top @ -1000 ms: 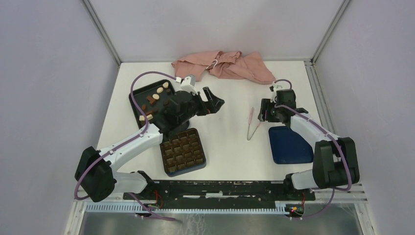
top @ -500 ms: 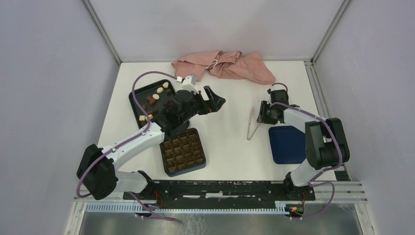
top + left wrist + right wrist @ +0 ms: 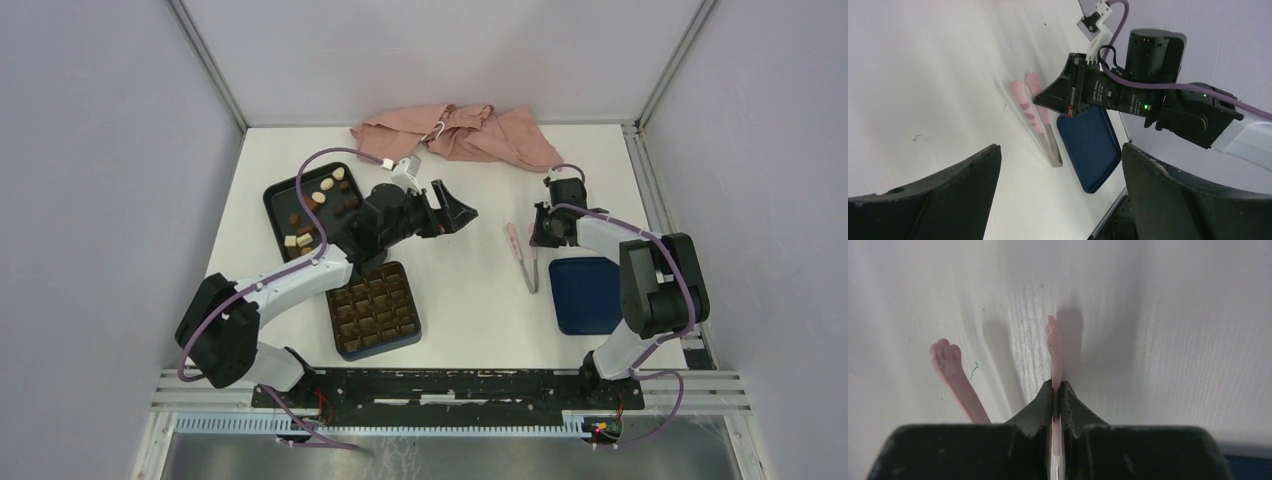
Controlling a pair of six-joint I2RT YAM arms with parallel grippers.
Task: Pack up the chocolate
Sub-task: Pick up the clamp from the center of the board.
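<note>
**A:** What has changed at the right fingers (image 3: 1057, 392)?

**B:** A second ago they stood apart. Now they are clenched on one prong of the pink tweezers (image 3: 1053, 342), while the other prong splays free to the left in the wrist view. In the overhead view the tweezers' joined end has swung from lower left to lower right. It now lies just beside the left edge of the box lid (image 3: 590, 295).

**A:** And the left fingers (image 3: 452, 203)?

**B:** Released, spread wide and holding nothing. That arm has slid right toward the middle of the frame, and its camera looks straight at the tweezers.

**A:** What does that mean for the packing?

**B:** I'd say the tool is only now being collected. With a grip on a single prong it cannot pinch anything, so I'd expect a regrip or a handover before any piece moves. The chocolate (image 3: 322, 186) sits loose in the black tray (image 3: 275, 195) at the upper left, well apart from both sets of fingers.

**A:** And the materials?

**B:**
- **Tweezers:** slim, with pink coated prongs ending in small paw-shaped pads and bare grey metal at the joined end. They look springy and liable to twist in the grip.
- **Worktop (image 3: 470, 300):** white and matte, with a fine woven grain close up.
- **Lid:** a flat, dark blue rounded square.
- **Box (image 3: 373, 310):** sits at the lower centre, with a brown gridded insert of square cells. I cannot tell whether any are filled.
- **Chocolate:** small squares and rounds in dark brown, light brown and cream.
- **Cloth (image 3: 455, 135):** pink and crumpled, lying at the top edge.
</note>
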